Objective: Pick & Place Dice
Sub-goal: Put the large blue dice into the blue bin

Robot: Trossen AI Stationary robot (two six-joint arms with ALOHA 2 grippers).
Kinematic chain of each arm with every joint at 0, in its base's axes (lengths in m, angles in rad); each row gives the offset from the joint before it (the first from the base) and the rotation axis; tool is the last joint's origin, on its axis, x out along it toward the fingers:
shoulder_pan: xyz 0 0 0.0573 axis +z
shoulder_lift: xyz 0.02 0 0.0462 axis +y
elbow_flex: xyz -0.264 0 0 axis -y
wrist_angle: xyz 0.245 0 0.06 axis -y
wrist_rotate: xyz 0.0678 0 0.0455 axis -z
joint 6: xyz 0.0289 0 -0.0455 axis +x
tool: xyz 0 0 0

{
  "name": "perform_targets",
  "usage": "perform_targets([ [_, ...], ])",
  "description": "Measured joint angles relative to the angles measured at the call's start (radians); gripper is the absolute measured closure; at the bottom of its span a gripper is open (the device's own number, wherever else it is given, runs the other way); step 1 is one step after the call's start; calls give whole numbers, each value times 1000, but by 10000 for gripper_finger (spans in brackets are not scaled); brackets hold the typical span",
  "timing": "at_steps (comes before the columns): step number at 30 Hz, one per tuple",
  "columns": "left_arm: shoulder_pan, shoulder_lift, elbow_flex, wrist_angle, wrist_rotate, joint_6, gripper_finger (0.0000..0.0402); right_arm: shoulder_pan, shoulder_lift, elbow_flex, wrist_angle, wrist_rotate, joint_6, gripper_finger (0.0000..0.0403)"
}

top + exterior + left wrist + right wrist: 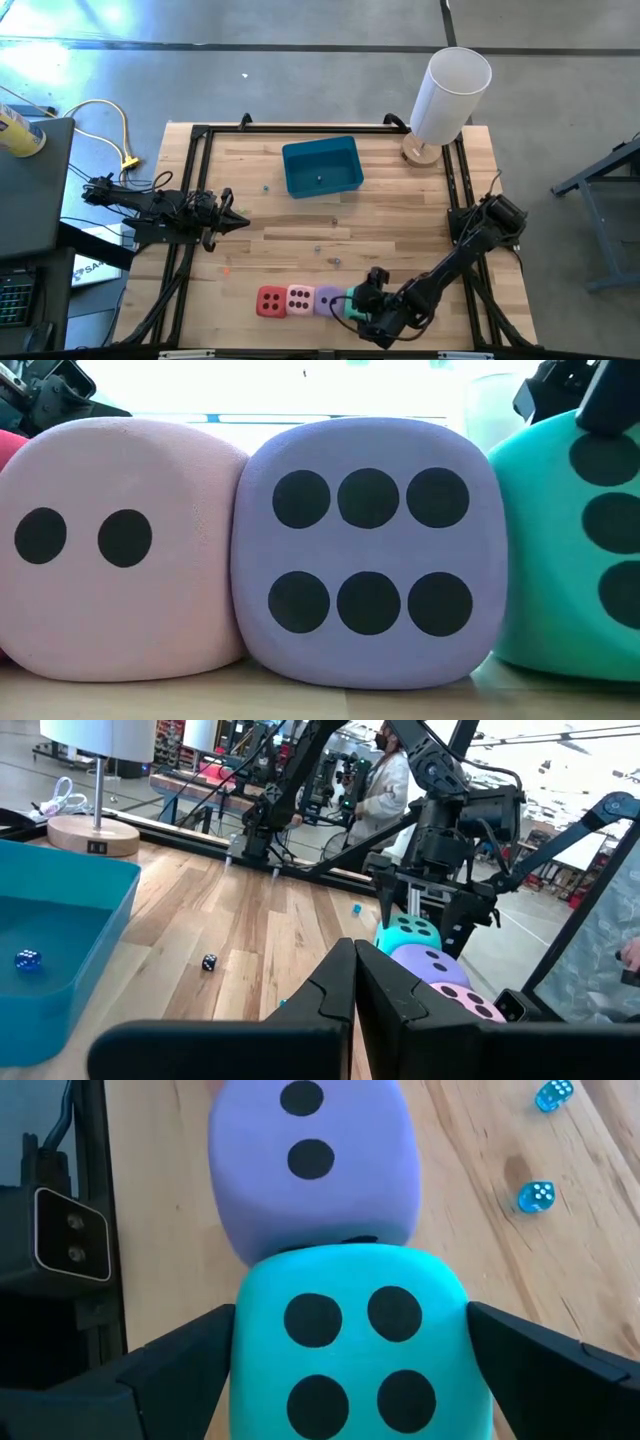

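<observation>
Four soft dice stand in a row on the table's near edge, side against side: red (270, 301), pink (299, 297), purple (327, 298) and teal (349, 298). My right gripper (358, 306) slants down over the teal die (350, 1350), open, with one finger on each side of it. The purple die (310, 1170) lies just beyond the teal one and touches it. My left gripper (240, 222) waits shut at the table's left side, pointing level. My right gripper straddles the teal die, one finger (190, 1355) beside one side face and the other finger (530, 1355) beside the opposite face, coming slanting from above. I cannot tell whether the fingers touch the die. The die sits on the table.
A blue bin (320, 146) stands at the far middle with a tiny blue die inside (27, 959). Small blue dice (537, 1196) lie scattered on the wood. A white lamp (448, 95) stands at the far right corner. A person works in the room behind.
</observation>
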Motion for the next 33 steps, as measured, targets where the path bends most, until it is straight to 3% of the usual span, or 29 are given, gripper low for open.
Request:
perform_targets([
  [7,0,0,0,0,0,0,401,1,0,-1,-1,-7,36,28],
  [18,0,0,0,0,0,1,401,1,0,-1,2,-13,67,118],
  [33,0,0,0,0,0,1,401,11,3,-4,27,31,11,126],
])
